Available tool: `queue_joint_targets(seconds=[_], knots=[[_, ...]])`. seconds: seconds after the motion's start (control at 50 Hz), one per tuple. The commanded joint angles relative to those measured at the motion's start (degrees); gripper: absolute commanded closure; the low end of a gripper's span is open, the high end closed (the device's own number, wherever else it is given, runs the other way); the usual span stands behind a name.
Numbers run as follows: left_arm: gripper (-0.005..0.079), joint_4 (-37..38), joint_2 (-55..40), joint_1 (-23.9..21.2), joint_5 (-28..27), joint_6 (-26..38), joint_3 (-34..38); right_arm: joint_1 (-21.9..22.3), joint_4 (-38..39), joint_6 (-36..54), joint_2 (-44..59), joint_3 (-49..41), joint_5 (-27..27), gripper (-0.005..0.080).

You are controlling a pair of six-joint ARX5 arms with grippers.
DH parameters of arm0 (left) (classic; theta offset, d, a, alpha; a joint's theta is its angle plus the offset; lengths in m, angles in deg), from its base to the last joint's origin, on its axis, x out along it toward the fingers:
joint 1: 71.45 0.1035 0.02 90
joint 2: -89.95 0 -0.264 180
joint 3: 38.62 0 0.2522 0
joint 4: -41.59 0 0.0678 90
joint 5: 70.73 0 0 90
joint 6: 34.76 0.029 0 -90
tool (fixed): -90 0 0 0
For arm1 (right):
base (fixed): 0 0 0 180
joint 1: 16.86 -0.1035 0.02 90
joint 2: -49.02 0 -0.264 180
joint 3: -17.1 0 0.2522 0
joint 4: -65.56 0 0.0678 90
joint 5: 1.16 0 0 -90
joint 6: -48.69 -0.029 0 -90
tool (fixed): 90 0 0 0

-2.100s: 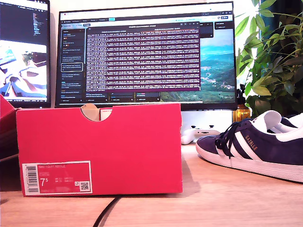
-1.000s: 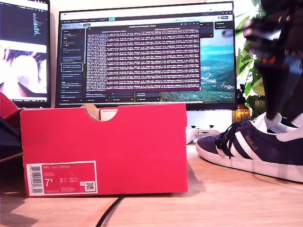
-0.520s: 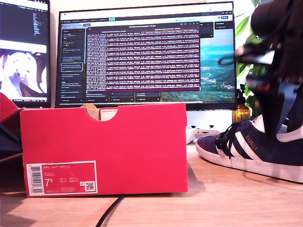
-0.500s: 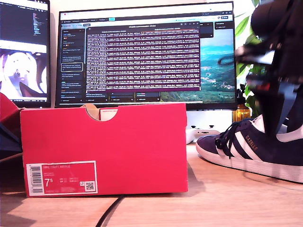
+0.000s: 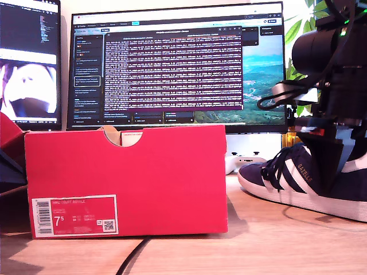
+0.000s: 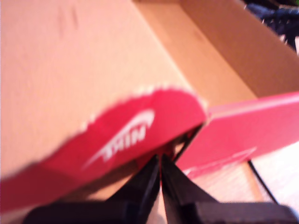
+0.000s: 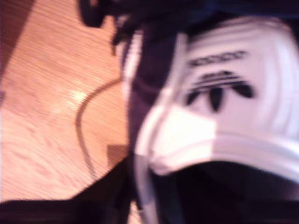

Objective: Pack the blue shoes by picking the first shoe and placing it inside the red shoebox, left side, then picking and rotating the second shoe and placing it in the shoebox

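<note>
Straddling blue shoe [image 5: 298, 180] collar: second pincer [image 5: 327, 166], grip unclear; first pincer [image 6: 159, 179] pinching red shoebox [image 5: 126, 177] flap.

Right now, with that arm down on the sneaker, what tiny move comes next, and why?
Probably lift the sneaker a little. My second pincer sits at its heel collar while the sole rests on the table, and the red box looks empty.

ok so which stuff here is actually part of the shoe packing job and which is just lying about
Part of the job:
- blue shoe
- red shoebox, lid flap
- my first gripper, at the flap
- my second gripper, down on the shoe

Lying about:
- monitor
- second screen
- plant
- white controller
- black cable
</note>
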State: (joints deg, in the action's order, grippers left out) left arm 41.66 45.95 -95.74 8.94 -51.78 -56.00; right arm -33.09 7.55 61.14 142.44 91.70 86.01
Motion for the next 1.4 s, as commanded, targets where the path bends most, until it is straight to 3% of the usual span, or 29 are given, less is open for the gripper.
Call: queue_joint_targets(seconds=[0.0,0.28,0.48,0.86,1.02,1.38], knots=[[0.0762,0.24,-0.24,-0.22,0.17,0.07,1.4,0.11,3.28,-0.02,0.9,-0.72,0.22,0.0762],[0.0762,1.29,-0.24,-0.2,0.31,0.07,1.4,-1.95,-0.66,-6.34,0.9,4.85,-0.48,0.0763],[0.0762,-0.42,-0.24,-0.2,0.37,0.09,1.4,-4.57,-5.66,-12.76,0.87,12.24,-6.34,0.0763],[0.0762,-3.15,-0.24,-0.2,0.46,0.09,1.4,-9.44,-9.66,-24.72,0.87,26.82,-10.36,0.0763],[0.0762,-3.15,-0.24,-0.2,1.6,0.09,1.4,-12.39,-7.54,-29.24,0.87,31.54,-12.26,0.0763],[0.0762,-3.06,-0.24,-0.2,1.84,0.13,1.4,-21.94,6.58,-42.34,1.51,31.69,-12.11,0.0763]])
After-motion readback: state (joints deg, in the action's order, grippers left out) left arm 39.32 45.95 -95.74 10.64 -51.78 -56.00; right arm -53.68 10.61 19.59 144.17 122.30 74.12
